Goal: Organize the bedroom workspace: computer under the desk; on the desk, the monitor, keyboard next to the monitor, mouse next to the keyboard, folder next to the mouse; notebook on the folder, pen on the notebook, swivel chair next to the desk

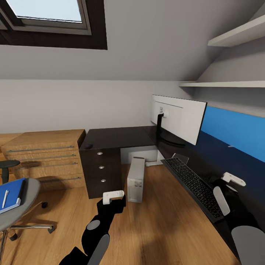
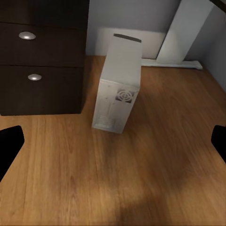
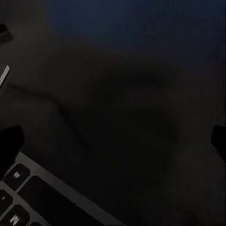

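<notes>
Our surface [image 1: 117, 137] carries the monitor [image 1: 179, 118] and keyboard [image 1: 193, 184]; the computer [image 1: 135, 179] stands ahead of our left fingers [image 1: 113, 196], spread empty. Right fingers [image 1: 233, 179], open, hover beside the keyboard. We judge the folder [image 1: 11, 194] comes next

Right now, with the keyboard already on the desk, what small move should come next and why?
Probably turn toward the swivel chair: the folder sits on its seat with the pen on top, while both grippers, left and right, look open and empty.
</notes>
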Controlling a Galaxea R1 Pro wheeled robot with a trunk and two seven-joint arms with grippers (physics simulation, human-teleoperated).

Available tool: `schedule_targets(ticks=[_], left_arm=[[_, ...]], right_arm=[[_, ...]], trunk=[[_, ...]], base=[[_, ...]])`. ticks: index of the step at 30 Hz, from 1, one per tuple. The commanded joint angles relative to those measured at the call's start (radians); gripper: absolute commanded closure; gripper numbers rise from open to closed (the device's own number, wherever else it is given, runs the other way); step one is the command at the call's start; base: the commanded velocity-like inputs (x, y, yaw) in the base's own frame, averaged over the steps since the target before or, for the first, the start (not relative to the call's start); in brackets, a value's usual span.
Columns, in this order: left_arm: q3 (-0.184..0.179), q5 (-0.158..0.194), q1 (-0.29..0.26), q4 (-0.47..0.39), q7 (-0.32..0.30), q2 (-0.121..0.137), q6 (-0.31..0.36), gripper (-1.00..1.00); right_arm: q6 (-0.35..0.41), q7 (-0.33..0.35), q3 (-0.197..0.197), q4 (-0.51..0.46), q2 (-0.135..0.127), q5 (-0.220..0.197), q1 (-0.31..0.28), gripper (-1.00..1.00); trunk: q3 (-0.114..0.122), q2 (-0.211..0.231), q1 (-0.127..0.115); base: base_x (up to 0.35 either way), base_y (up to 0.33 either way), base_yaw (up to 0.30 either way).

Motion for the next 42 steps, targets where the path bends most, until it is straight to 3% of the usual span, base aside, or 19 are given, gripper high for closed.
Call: schedule_targets(ticks=[1, 6, 11, 15, 19, 22, 28, 42], left_arm=[[-0.002, 0.009, -0.001, -0.001, 0.009, 0.000, 0.002, -1.00], [-0.002, 0.008, -0.001, 0.000, 0.010, 0.000, 0.002, -1.00], [-0.002, 0.007, -0.001, 0.000, 0.009, 0.000, 0.002, -1.00], [-0.002, 0.007, -0.001, 0.000, 0.008, 0.000, 0.002, -1.00], [-0.003, 0.009, -0.001, 0.013, 0.010, -0.009, 0.002, -1.00], [-0.002, 0.008, -0.001, 0.013, 0.011, -0.013, 0.002, -1.00], [-0.003, 0.009, -0.001, 0.014, 0.011, -0.005, 0.002, -1.00], [-0.003, 0.009, -0.001, 0.014, 0.011, -0.004, 0.002, -1.00]], right_arm=[[-0.001, -0.012, 0.001, -0.002, 0.001, 0.004, 0.000, -1.00], [-0.052, -0.099, 0.001, -0.001, 0.013, 0.067, 0.000, -1.00], [-0.083, -0.172, 0.001, 0.002, 0.018, 0.090, 0.000, -1.00], [-0.089, -0.186, 0.002, 0.003, 0.019, 0.093, 0.000, -1.00], [-0.066, -0.176, 0.005, -0.020, 0.042, 0.081, 0.001, -1.00], [-0.071, -0.180, 0.009, -0.009, 0.059, 0.095, 0.001, -1.00], [-0.070, -0.186, 0.007, -0.039, 0.091, 0.098, 0.005, -1.00], [0.008, -0.185, 0.004, -0.117, 0.090, 0.054, 0.007, -1.00]], trunk=[[-0.001, -0.001, 0.000], [-0.001, -0.001, 0.000], [-0.001, -0.001, 0.000], [-0.001, -0.001, 0.000], [-0.001, -0.001, 0.000], [-0.001, -0.001, 0.000], [-0.001, -0.001, 0.000], [-0.001, -0.001, 0.000]], base=[[0.000, 0.000, 0.000], [0.000, 0.000, 0.000], [0.000, 0.000, 0.000], [0.000, 0.000, 0.000], [0.000, 0.000, 0.000], [0.000, 0.000, 0.000], [0.000, 0.000, 0.000], [0.000, 0.000, 0.000]])
